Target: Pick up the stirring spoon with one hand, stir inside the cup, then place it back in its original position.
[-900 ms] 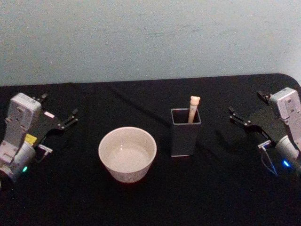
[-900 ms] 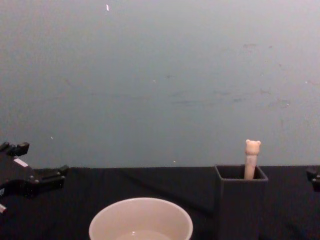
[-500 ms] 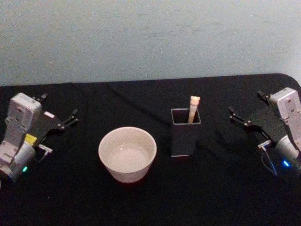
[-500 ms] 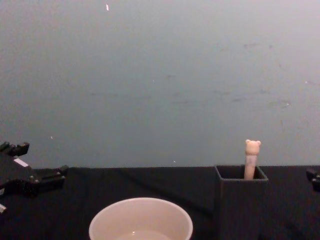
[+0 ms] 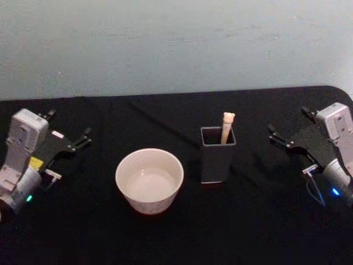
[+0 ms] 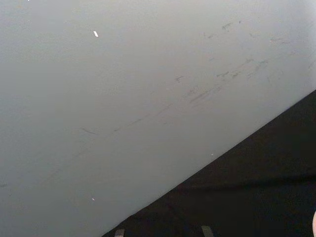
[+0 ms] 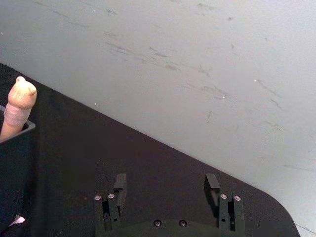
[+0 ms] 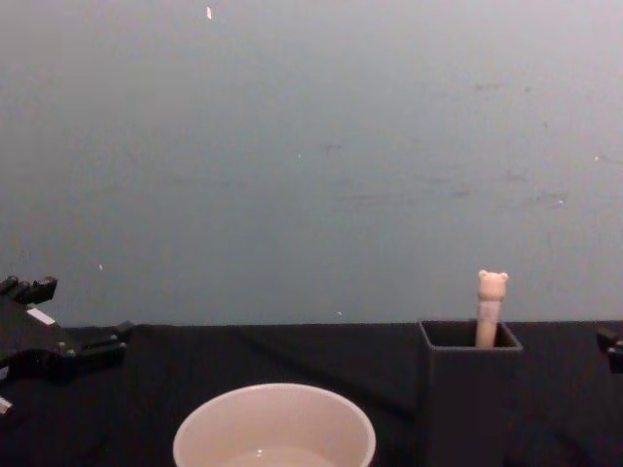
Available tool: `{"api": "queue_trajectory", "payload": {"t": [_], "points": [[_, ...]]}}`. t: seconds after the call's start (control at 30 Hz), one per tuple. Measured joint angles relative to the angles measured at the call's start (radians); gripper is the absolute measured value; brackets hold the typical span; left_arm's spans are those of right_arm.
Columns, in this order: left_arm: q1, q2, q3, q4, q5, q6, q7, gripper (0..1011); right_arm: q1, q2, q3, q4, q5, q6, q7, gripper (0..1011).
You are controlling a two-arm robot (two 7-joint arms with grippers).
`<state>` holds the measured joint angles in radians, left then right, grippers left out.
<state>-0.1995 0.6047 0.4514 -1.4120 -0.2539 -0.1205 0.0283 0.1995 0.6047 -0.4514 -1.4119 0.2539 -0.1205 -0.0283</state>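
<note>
Head and chest views, left to right. At the left edge of the black cloth-covered table, the left gripper, a grey wrist unit ending in two black fingers, rests low over the cloth with its fingers spread apart and nothing between them; the chest view shows it at the same edge. Well to its right, near the table's middle, stands the wide round cream-white cup, upright, mouth open upward. Just beside the cup, on its right and not touching it, stands the tall dark grey square-mouthed box holder, also upright. The slim stirring spoon with beige handle and tiny bear head stands inside this holder, leaning against its far rim, only the upper handle rising above the mouth. At the right edge, the right gripper sits well apart from the holder; the right wrist view shows its black fingers parted and empty, with holder and bear-headed handle farther off.
</note>
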Motion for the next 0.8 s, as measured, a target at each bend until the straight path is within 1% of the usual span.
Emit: {"api": "queue_trajectory", "payload": {"t": [0.8], "points": [[0.000, 0.000, 0.000, 0.000, 0.000, 0.000, 0.000, 1001, 0.000, 0.000, 0.000, 0.000, 0.000, 0.000, 0.000, 1002]]}}
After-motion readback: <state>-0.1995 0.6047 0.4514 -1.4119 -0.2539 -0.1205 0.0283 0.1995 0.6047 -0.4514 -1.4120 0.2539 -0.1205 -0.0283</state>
